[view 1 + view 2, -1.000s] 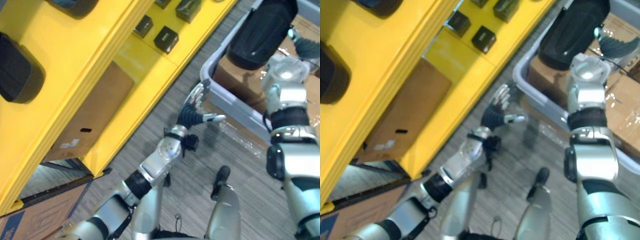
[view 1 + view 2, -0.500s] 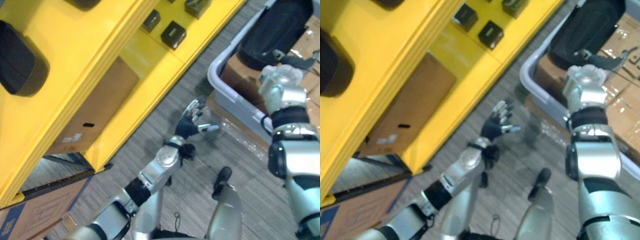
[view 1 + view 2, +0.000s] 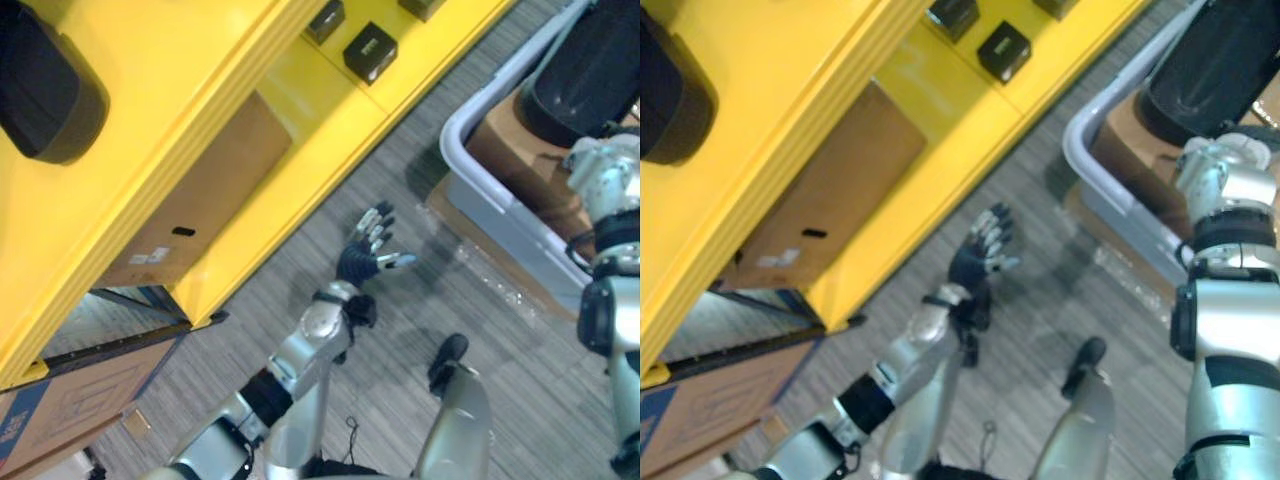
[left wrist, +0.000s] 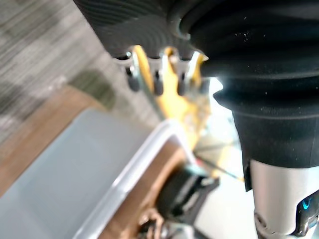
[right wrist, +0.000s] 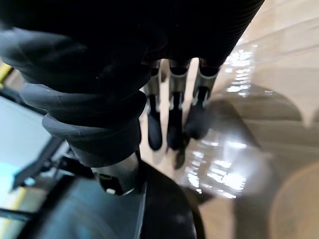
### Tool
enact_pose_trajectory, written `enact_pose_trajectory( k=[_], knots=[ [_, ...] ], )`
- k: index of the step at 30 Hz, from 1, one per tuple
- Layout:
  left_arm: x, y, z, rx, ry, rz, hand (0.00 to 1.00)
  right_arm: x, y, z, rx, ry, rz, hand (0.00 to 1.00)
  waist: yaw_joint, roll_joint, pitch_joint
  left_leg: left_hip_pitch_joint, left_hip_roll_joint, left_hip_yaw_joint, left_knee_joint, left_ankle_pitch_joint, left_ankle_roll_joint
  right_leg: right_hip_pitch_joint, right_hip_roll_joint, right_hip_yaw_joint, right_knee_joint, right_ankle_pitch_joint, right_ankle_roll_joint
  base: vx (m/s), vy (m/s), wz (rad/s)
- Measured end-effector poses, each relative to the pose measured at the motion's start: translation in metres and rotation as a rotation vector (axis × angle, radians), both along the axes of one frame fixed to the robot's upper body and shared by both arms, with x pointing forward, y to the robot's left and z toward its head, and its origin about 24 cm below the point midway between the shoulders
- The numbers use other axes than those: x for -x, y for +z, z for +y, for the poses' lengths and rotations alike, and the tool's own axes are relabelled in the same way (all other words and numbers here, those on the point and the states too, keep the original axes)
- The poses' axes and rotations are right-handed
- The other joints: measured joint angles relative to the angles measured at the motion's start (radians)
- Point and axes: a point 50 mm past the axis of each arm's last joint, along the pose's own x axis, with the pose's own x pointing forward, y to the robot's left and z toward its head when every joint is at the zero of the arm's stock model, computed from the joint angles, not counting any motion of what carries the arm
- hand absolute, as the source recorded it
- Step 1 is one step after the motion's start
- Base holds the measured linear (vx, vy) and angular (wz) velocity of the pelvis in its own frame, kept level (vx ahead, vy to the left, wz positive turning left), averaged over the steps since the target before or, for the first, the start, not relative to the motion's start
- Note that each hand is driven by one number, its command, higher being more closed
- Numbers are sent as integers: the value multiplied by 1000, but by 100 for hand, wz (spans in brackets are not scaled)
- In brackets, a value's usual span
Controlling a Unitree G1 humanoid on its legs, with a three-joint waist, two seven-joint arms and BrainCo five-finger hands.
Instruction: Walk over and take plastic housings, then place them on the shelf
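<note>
Reaching into the grey bin (image 3: pixel 500 212), the right hand (image 5: pixel 169 107) holds its fingers straight and close together, curled round nothing. Their dark tips point down at the glossy, taped cardboard (image 3: pixel 510 150) that fills the bin. Whether the tips touch it cannot be told. A black plastic housing (image 3: pixel 590 70) lies on that cardboard just beside the fingers, on the thumb side, and is not gripped.

The left hand (image 3: pixel 370 250) hangs over the grey carpet floor (image 3: pixel 300 262) with fingers spread and relaxed, holding nothing. Beyond its fingertips stands the bin. The bin's pale rim and wall lie between those fingers and the housing inside. To the other side of the fingers runs the front edge of the yellow shelf (image 3: pixel 180 90), well apart from them.

Two housings can be counted. One is in the bin. The second housing (image 3: pixel 45 95) rests on the shelf's upper level, far from both hands. Three small black boxes (image 3: pixel 370 52) sit on a lower level of the shelf, past the left fingertips. One brown carton (image 3: pixel 200 200) is tucked under the shelf. A flat carton (image 3: pixel 70 400) lies on the floor beside the shelf's foot.
</note>
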Motion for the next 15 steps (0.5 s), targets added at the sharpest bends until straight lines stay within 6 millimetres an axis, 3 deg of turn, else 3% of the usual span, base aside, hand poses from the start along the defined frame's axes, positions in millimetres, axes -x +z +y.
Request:
enact_pose_trajectory(
  k=[4, 15],
  knots=[
    [0, 0, 2, -4, -11, -16, 0, 3, -8, -4, 87, 2, 155, 100, 20, 0, 0, -11, 2, -8, 33, -20, 1, 2, -1, -4, 9, -13, 1, 11, 1, 2],
    [6, 5, 19, 7, -13, -62, 0, 3, -11, -12, 323, 139, 371, 100, 19, 2, -3, -32, 15, -18, 78, -34, 10, 13, 2, -28, 31, -17, -2, 22, 0, 4]
  ],
)
